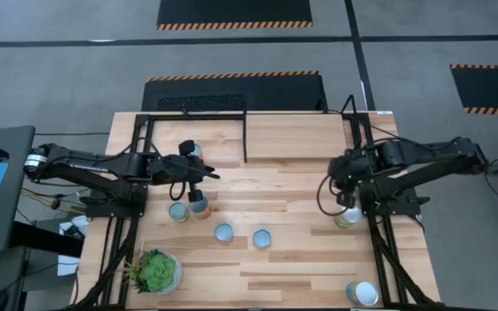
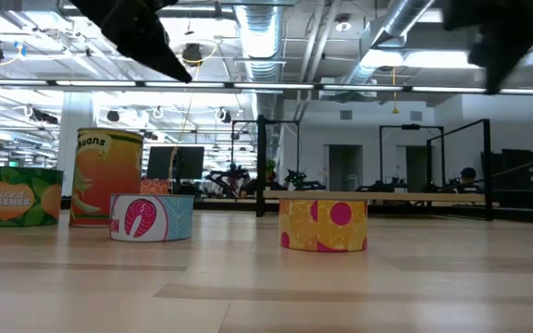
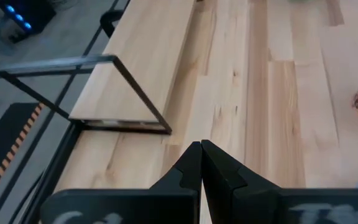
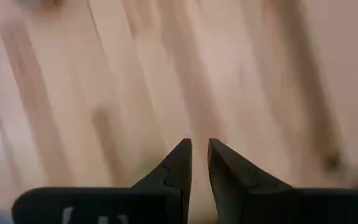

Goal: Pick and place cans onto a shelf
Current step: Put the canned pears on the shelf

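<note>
Cans (image 1: 223, 231) stand upright, round tops skyward, scattered across the front of the surface (image 1: 301, 173), none on the shelf (image 1: 197, 134) at the back, right of centre. Left tool (image 3: 201, 148) hangs over the surface beside the shelf, fingers pressed together, empty. Right tool (image 4: 199, 149) hovers near the right edge, fingers slightly apart, pinching nothing.

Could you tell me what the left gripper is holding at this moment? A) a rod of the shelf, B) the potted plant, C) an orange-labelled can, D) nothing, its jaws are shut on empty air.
D. In the left wrist view the left gripper has its jaws pressed together with nothing between them, above bare table, with the shelf lying ahead of it.
</note>
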You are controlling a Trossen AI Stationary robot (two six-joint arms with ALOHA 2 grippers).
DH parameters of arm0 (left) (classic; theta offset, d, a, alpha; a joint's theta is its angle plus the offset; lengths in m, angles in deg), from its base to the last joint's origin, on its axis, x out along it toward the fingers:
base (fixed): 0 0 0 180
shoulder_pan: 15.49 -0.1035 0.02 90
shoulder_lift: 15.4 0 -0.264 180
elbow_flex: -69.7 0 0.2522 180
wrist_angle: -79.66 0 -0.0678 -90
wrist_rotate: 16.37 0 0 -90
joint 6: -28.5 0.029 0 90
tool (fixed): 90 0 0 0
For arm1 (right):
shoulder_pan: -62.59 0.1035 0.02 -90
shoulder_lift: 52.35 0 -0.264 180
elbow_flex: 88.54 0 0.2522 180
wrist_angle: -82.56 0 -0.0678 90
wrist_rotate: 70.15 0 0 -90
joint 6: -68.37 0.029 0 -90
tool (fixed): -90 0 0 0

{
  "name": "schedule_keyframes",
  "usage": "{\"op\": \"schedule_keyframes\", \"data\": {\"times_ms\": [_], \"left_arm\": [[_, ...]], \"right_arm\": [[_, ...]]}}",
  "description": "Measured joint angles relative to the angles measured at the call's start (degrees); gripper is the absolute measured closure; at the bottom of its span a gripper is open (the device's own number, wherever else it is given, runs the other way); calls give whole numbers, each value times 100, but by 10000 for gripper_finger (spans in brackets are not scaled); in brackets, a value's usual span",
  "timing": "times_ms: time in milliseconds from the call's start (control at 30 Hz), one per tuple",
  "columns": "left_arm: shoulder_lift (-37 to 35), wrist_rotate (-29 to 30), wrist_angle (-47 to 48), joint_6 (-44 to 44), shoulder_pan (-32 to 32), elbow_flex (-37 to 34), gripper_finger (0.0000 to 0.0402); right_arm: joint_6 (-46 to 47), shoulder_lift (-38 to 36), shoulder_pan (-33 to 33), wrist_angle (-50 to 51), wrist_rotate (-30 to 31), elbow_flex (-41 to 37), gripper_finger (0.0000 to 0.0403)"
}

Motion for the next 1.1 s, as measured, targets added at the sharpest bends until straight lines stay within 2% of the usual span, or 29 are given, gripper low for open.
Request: {"op": "schedule_keyframes", "data": {"times_ms": [167,300,467,600,867,1100], "left_arm": [[16,50,-104,9,-4,0,401],[16,60,-315,-18,-2,0,401],[16,62,-393,-64,-2,2,401],[16,60,-395,-134,-2,0,401],[16,27,-356,-142,0,0,401],[16,25,-296,-159,0,0,401]], "right_arm": [[975,-22,383,745,-688,-52,323],[1032,-28,670,820,-699,-52,323],[1232,18,990,863,-1003,-52,314],[1327,107,1337,850,-905,-54,286],[1394,544,1721,872,-340,-56,209],[1431,931,1987,876,9,-56,189]]}}
